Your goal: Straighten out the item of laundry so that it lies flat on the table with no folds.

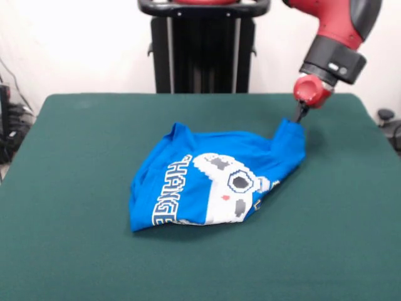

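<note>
The bright blue T-shirt lies crumpled in the middle of the dark green table. Its white pixel graphic and block lettering face up, and folds run through it. Its right corner is pulled up into a peak. My gripper hangs from the red arm at the upper right and is shut on that raised corner of the T-shirt, holding it a little above the table.
The black pedestal stands beyond the table's far edge. A dark round object sits off the table at the right edge. Cables and equipment lie off the left edge.
</note>
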Robot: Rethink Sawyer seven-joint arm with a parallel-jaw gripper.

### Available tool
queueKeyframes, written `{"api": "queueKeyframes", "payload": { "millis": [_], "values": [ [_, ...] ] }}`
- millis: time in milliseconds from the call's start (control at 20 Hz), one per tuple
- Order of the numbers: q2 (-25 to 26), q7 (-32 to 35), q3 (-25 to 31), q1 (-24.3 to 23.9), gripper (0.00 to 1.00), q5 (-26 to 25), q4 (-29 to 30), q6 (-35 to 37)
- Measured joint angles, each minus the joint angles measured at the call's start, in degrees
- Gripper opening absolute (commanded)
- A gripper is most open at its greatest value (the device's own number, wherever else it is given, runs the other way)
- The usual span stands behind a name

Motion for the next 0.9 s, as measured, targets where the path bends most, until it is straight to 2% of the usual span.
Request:
{"api": "queueKeyframes", "payload": {
  "millis": [50,100,150,300,400,500,550,700,750,900],
  "values": [
    [-0.01,0.00,0.03,0.03,1.00,0.89,0.02,0.04],
    [-0.24,-0.01,0.24,0.04,1.00,3.84,0.03,0.66],
    [-0.46,-0.02,0.44,0.04,0.00,6.78,0.04,1.29],
    [-0.52,-1.17,-0.07,0.51,0.00,10.45,-0.22,2.50],
    [-0.54,-6.72,-1.74,2.36,0.00,16.92,-0.66,5.72],
    [-0.57,-13.60,-2.93,3.95,0.00,20.71,-0.80,8.27],
    [-0.62,-20.73,-3.74,5.11,0.00,22.88,-0.81,10.24],
    [-0.90,-36.09,-4.12,6.44,0.00,25.17,-0.82,12.68],
    [-1.17,-45.42,-4.09,6.77,0.00,25.49,-0.82,13.26],
    [-1.83,-56.63,-4.07,6.67,0.00,25.77,-0.81,13.24]
  ]
}}
